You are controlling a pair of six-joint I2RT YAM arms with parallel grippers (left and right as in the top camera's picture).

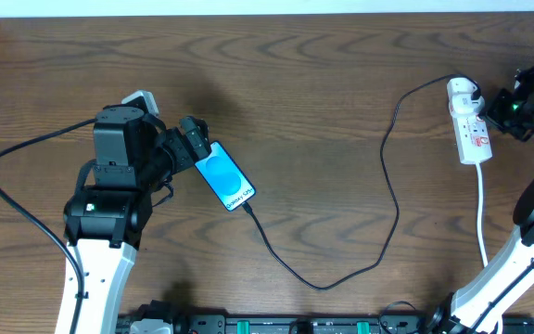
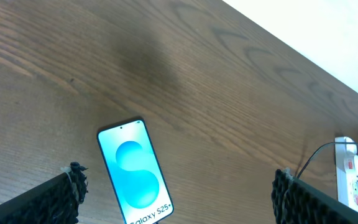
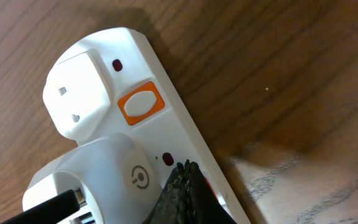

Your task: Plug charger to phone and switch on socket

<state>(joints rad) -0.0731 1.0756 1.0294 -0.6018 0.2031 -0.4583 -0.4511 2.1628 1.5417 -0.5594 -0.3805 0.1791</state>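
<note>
The phone (image 1: 224, 176) lies flat on the wooden table with its light blue screen lit, and it also shows in the left wrist view (image 2: 133, 171). The charger, a thin black cable (image 1: 392, 186), runs from the phone's lower end in a loop up to the socket (image 1: 469, 125), a white power strip at the far right. My left gripper (image 1: 191, 139) is open and empty, its fingers spread on either side of the phone's upper end (image 2: 178, 193). My right gripper (image 3: 188, 177) is shut, its tips down on the socket (image 3: 142, 81) beside a white plug and an orange switch (image 3: 140, 104).
The socket's thicker white cord (image 1: 482, 213) runs down toward the table's front edge at the right. The table's far edge lies along the top of the overhead view. The right arm's base stands at the lower right.
</note>
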